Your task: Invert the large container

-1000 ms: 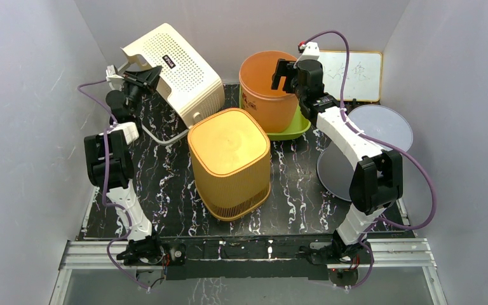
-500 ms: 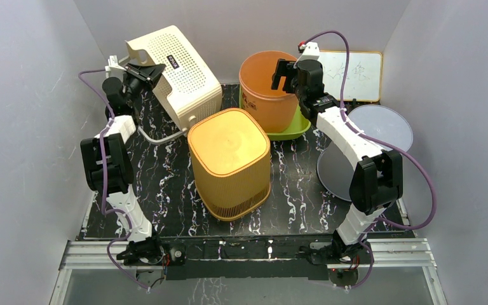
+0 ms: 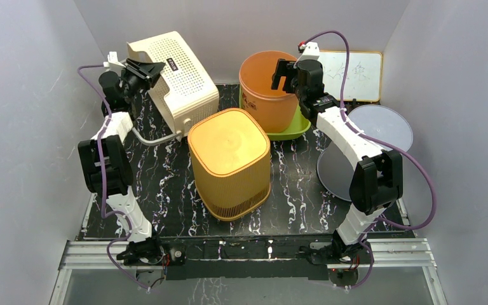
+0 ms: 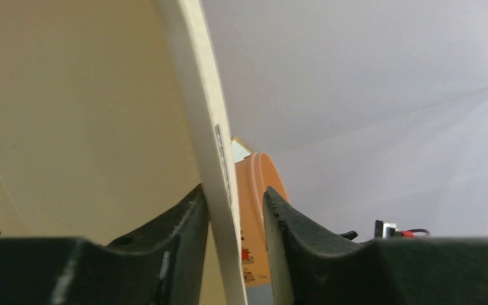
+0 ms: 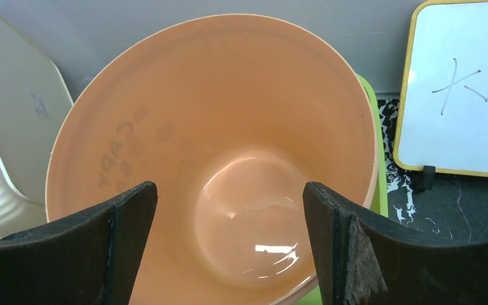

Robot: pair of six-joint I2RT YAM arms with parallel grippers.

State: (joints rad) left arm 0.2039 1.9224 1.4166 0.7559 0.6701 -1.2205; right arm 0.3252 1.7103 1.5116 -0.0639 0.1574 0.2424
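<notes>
The large container (image 3: 184, 79), a cream perforated bin, stands tipped at the back left with its mouth towards the left wall. My left gripper (image 3: 146, 68) is at its raised rim. In the left wrist view the rim (image 4: 197, 95) runs between the fingers of that gripper (image 4: 235, 190). The left finger touches it and a gap shows at the right finger, so the jaws stand slightly open. My right gripper (image 3: 284, 75) hangs open over the mouth of an orange bucket (image 3: 264, 89), seen below the right gripper (image 5: 229, 187) with nothing between its fingers.
A yellow-orange basket (image 3: 229, 162) sits upside down at the table's middle. The orange bucket (image 5: 216, 127) stands in a green tray (image 3: 295, 130). A whiteboard (image 3: 356, 75) leans at the back right, with two grey discs (image 3: 381, 127) in front of it.
The left arm has turned its gripper a little, with the cream container still tipped. Its jaws have loosened from the rim. The right arm has not moved.
</notes>
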